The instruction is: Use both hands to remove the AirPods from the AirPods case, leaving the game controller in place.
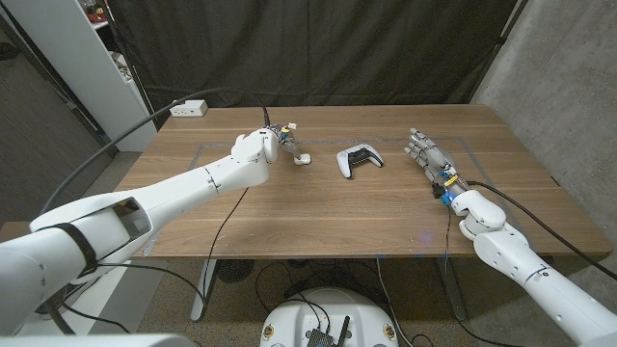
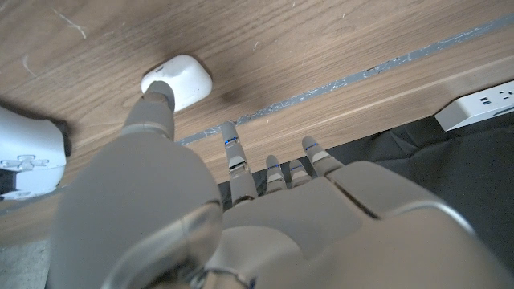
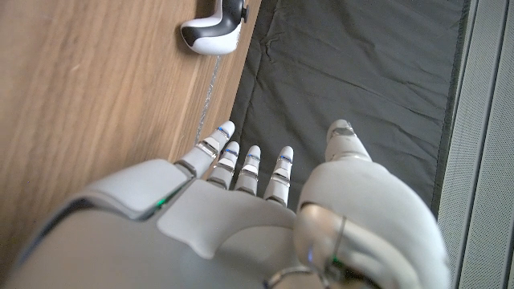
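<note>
1. The white earbud case [image 2: 178,80] lies closed on the table [image 1: 289,207], left of the game controller [image 1: 360,159]
2. Left hand [image 1: 273,143] – thumb tip touching the case, holding nothing
3. Right hand [image 1: 430,157] – fingers apart, empty, well right of the controller

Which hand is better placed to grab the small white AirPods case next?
Left. The left hand is already at the small white rounded AirPods case, one of its fingers touching it in the left wrist view. The right hand waits open near the table's right side, beyond the white-and-black game controller.
</note>
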Controlling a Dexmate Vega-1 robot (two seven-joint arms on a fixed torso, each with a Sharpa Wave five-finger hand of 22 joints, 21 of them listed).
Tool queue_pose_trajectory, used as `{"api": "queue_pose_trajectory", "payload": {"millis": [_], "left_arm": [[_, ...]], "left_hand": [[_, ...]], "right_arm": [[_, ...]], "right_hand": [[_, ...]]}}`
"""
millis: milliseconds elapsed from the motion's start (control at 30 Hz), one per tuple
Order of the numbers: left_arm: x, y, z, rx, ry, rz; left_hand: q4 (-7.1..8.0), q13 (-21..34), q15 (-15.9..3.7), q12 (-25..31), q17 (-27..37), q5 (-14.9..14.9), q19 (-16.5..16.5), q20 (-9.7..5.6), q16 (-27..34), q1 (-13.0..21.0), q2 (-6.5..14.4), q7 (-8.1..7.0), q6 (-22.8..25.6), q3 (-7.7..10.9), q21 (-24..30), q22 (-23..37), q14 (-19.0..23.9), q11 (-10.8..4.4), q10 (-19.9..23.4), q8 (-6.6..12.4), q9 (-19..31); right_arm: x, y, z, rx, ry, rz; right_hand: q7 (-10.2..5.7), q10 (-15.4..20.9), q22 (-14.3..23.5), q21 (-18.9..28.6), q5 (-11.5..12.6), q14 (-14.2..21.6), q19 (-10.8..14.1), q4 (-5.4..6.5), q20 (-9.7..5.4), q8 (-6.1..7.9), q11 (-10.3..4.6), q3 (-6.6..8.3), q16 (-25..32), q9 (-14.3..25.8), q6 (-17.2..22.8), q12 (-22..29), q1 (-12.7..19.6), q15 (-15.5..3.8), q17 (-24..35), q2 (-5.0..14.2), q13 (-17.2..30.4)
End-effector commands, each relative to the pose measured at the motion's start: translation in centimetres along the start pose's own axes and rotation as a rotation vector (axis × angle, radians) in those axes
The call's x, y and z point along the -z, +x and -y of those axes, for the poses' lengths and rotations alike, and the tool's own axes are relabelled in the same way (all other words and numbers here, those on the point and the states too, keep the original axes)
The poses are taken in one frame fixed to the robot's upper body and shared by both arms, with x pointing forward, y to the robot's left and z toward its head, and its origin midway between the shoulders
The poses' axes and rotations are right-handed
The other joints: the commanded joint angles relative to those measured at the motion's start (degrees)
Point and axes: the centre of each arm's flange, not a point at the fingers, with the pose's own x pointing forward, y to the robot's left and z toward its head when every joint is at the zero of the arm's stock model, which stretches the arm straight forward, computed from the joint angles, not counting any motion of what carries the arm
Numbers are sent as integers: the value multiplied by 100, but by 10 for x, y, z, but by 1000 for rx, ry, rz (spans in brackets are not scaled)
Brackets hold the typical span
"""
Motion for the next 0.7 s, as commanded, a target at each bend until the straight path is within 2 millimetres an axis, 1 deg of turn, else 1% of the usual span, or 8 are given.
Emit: {"api": "queue_pose_trajectory", "payload": {"millis": [33, 200, 400, 500, 567, 700], "left_arm": [[-11, 5, 4, 18, 124, -79], [-13, 6, 9, 28, 128, -90], [-15, 9, 17, 41, 118, -74], [-16, 8, 21, 25, 116, -64], [-17, 8, 22, 20, 114, -60], [-19, 9, 25, 17, 114, -57]], "left_hand": [[5, 0, -29, 14, 11, 41, 67, 13, -1, 35, 36, -84, -55, -60, -28, 15, -23, -16, -15, -13, 34], [21, -18, -37, 15, 12, 42, 93, 0, -7, 21, 27, -113, -121, -113, -44, 19, -13, -22, -9, -39, 60], [35, -34, -55, 27, 12, 43, 129, -8, -5, 9, 26, -107, -134, -158, -52, 24, 11, -20, 22, -44, 81], [44, -46, -70, 30, 12, 41, 165, -48, -1, 7, 33, -134, -206, -185, -55, 26, 41, -45, 33, -74, 97], [50, -54, -109, 41, 12, 38, 188, -100, 5, 6, 44, -178, -220, -200, -56, 28, 68, -72, 63, -80, 106], [58, -66, -113, 54, 12, 31, 223, -113, 11, 16, 73, -180, -227, -216, -60, 30, 107, -64, 99, -84, 123]], "right_arm": [[8, -3, 6, 17, 33, -7], [10, -5, 7, 20, 50, -6], [11, -8, 10, 20, 54, -1], [13, -10, 11, 21, 60, 5], [13, -12, 12, 23, 59, 5], [15, -14, 13, 21, 63, 7]], "right_hand": [[-23, 62, 22, 42, 32, 52, -18, 51, 13, 38, 2, -2, 26, 13, -7, 54, -69, -536, 10, -10, 16], [-24, 73, 22, 46, 38, 56, -15, 69, 20, 44, 7, -13, 30, 16, -1, 60, -96, -532, 12, 7, 19], [-24, 79, 22, 49, 43, 62, -13, 85, 27, 48, 11, -28, 32, 18, 3, 63, -127, -535, 13, 15, 22], [-24, 87, 22, 51, 45, 68, -10, 95, 35, 50, 19, -36, 35, 19, 5, 67, -144, -535, 14, 19, 23], [-24, 91, 22, 52, 46, 73, -9, 106, 38, 52, 24, -40, 39, 20, 7, 68, -160, -531, 17, 31, 25], [-24, 105, 22, 53, 48, 76, -10, 130, 48, 54, 27, -47, 42, 21, 9, 74, -192, -527, 22, 53, 27]]}}
